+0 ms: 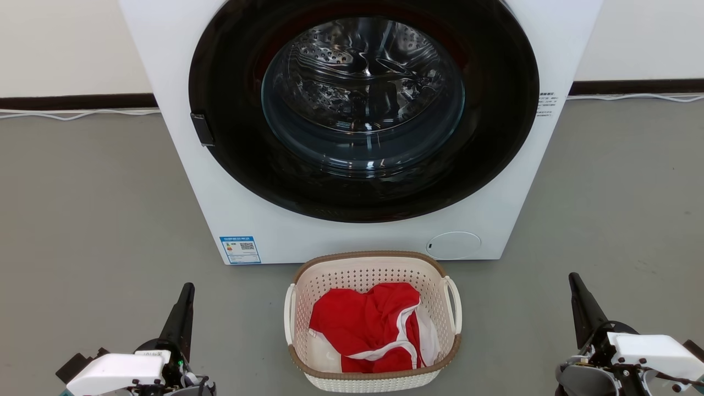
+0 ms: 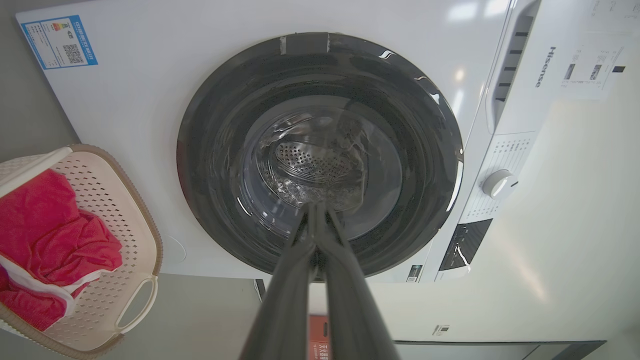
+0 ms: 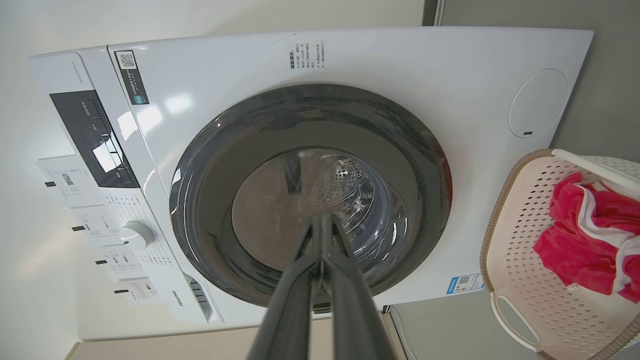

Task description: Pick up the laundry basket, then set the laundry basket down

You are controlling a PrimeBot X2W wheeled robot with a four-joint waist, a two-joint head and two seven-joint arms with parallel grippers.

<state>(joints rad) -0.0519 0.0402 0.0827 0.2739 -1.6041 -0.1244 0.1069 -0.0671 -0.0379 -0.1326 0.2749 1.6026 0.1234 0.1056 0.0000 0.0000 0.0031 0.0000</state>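
The laundry basket (image 1: 330, 283), cream-white and perforated with a brown rim and white loop handles, stands on the grey floor just in front of the washing machine, holding a red garment (image 1: 368, 324) with white trim. It also appears at the left edge of the left wrist view as the basket (image 2: 120, 220) and at the right edge of the right wrist view as the basket (image 3: 520, 280). My left gripper (image 1: 188, 287) is shut, well left of the basket and apart from it. My right gripper (image 1: 573, 276) is shut, well to the basket's right. Both point toward the machine.
The white front-loading washing machine (image 1: 181, 110) with its round dark glass door (image 1: 363, 104) rises directly behind the basket. Grey floor lies open on both sides. A pale wall with a dark skirting board (image 1: 71, 102) and a thin cable runs behind.
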